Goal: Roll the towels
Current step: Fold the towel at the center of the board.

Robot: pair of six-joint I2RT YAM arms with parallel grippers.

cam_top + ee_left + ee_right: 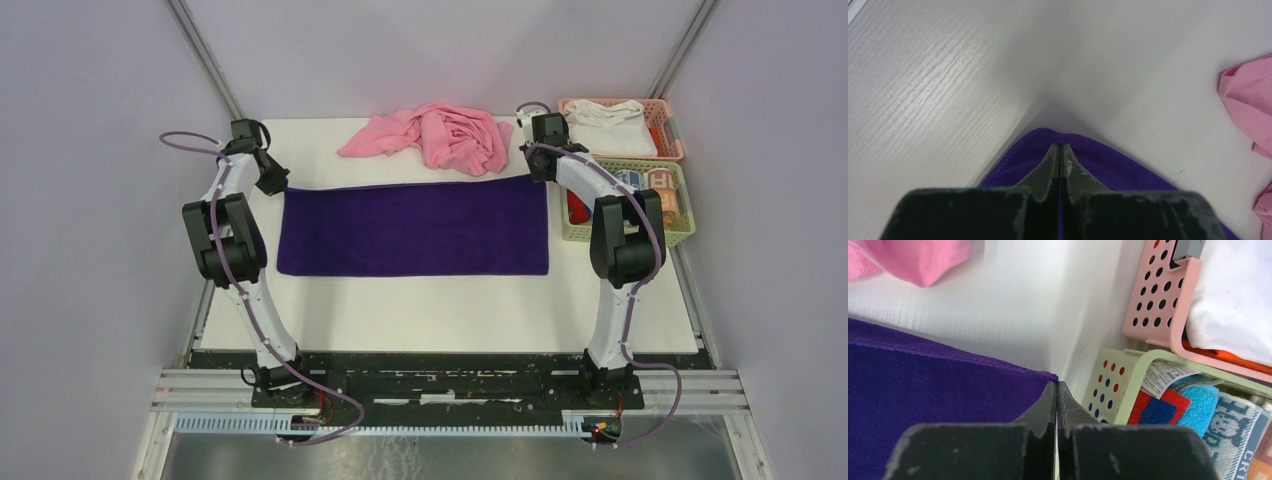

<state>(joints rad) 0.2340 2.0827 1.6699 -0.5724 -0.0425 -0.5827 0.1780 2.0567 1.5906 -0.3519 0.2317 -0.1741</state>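
**Workpiece.** The purple towel (415, 228), its far hem held up by the grippers, lies spread out across the middle of the table (440, 310), closer to the far edge than the near one. Its long axis runs left to right, parallel to the far edge. Its short sides face the left and right edges.

**End effectors.** The left gripper (274, 181) sits at the towel's far-left corner and the right gripper (541, 172) at its far-right corner. Each arm is therefore nearest to the corner on its own side. In the left wrist view the jaws are closed tip to tip, with the tips on the rounded corner of the cloth. In the right wrist view the jaws are likewise closed, with the tips meeting the hemmed corner. In both views cloth is nipped between the tips.

**Governing relation.** From both grippers, the body of the towel extends toward the near edge. Judged from this layout, a roll would start at the far long hem and travel toward the near edge, with both arms moving in parallel across the short axis.

**Surroundings.** A crumpled pink cloth (440, 135) lies just beyond the far hem. A green basket (680, 175) stands just beside the far-right corner, with a pink basket (672, 125) beyond it.
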